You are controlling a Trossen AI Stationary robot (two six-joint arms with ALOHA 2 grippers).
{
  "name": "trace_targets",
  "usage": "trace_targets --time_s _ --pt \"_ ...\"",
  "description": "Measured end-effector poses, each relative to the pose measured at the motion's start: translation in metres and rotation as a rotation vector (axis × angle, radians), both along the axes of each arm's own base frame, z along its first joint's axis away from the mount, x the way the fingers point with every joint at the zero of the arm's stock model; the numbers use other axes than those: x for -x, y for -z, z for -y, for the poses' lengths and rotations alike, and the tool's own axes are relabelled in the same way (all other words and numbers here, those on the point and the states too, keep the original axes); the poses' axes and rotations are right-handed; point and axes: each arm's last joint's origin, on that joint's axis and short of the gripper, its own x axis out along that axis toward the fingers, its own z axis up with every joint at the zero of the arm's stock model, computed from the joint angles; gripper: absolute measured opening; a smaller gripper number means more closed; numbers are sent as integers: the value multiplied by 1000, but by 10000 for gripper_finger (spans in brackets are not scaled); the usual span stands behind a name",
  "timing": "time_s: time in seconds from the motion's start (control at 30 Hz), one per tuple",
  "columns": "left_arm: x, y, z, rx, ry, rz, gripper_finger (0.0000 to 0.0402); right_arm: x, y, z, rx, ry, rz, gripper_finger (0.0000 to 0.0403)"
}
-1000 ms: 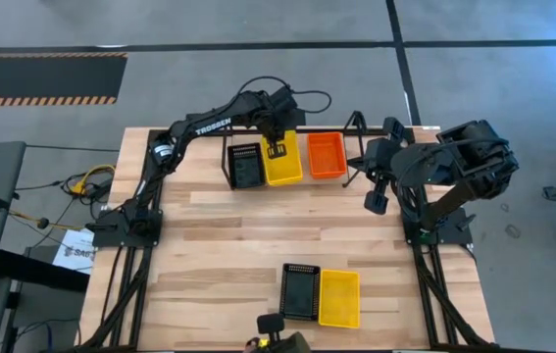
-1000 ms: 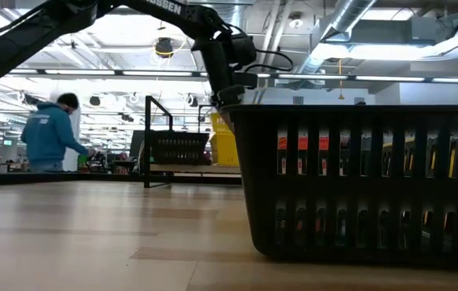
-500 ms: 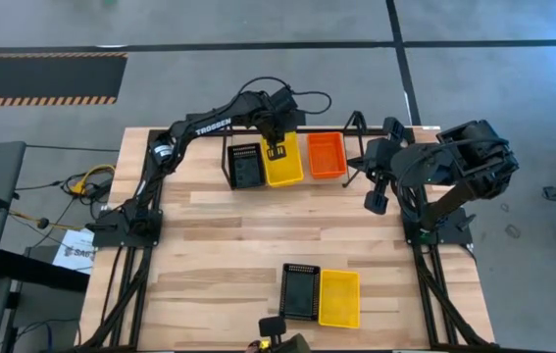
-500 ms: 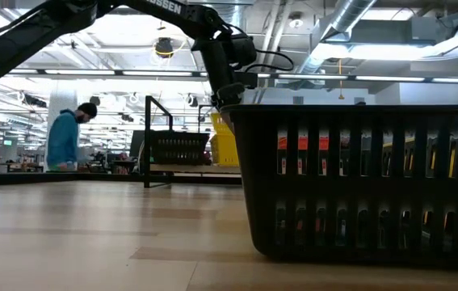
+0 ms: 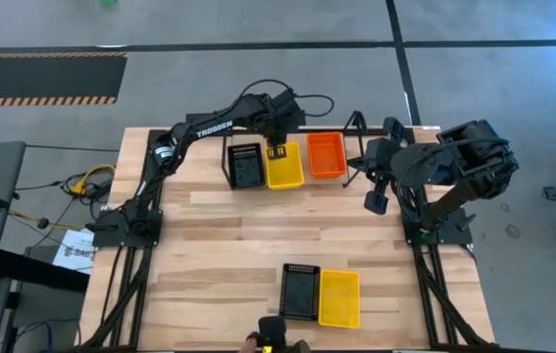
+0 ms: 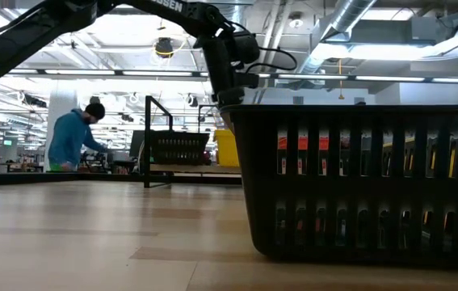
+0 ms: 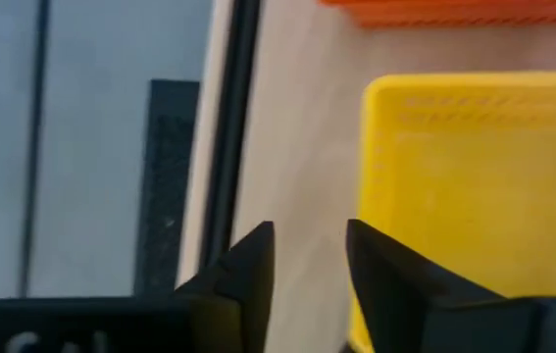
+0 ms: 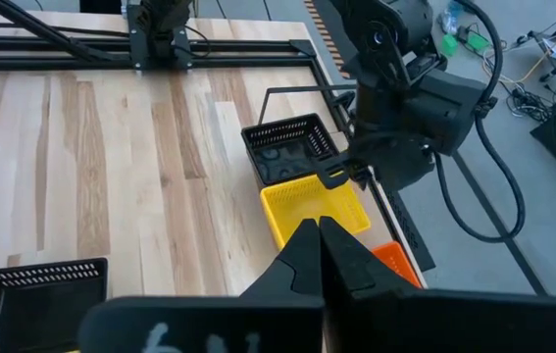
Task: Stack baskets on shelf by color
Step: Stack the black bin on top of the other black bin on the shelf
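On the shelf (image 5: 226, 157) at the table's far edge, a black basket (image 5: 245, 167), a yellow basket (image 5: 285, 169) and an orange basket (image 5: 327, 155) sit side by side. My left gripper (image 5: 278, 149) hovers open over the yellow basket's far rim (image 7: 385, 93). In the low view it (image 6: 229, 97) stands clear above that basket (image 6: 227, 147). Only bare wood shows between the fingers in the left wrist view. My right gripper (image 5: 376, 202) is shut and waits off the shelf's right end. A black basket (image 5: 300, 291) and a yellow one (image 5: 339, 298) rest at the near edge.
The near black basket (image 6: 366, 186) fills the right half of the low view and hides much of the shelf behind it. The shelf's upright end posts (image 6: 148, 137) rise beside the baskets. Bare wood lies between shelf and near baskets. A person (image 6: 75, 137) moves in the room beyond.
The yellow basket on the shelf has sunk: its raised edge under my left gripper has come down and it now sits lower, level with the black basket beside it. My left gripper has opened slightly. The person in the background has walked right.
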Motion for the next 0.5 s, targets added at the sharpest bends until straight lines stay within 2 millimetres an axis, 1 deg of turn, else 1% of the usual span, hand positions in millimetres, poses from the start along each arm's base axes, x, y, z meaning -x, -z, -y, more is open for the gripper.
trace_targets --time_s 0.13,0.27,0.4,0.5 --pt "1 -1 -2 -75 -51 -39 149 0 0 0 2 -2 -1 4" --pt "3 -14 -1 -70 -104 -12 159 0 0 0 8 -5 -4 4" --pt "6 -33 6 79 -95 67 150 0 0 0 40 -27 -19 3" --pt "11 -44 17 281 -70 104 142 -1 0 2 43 -19 -20 5"
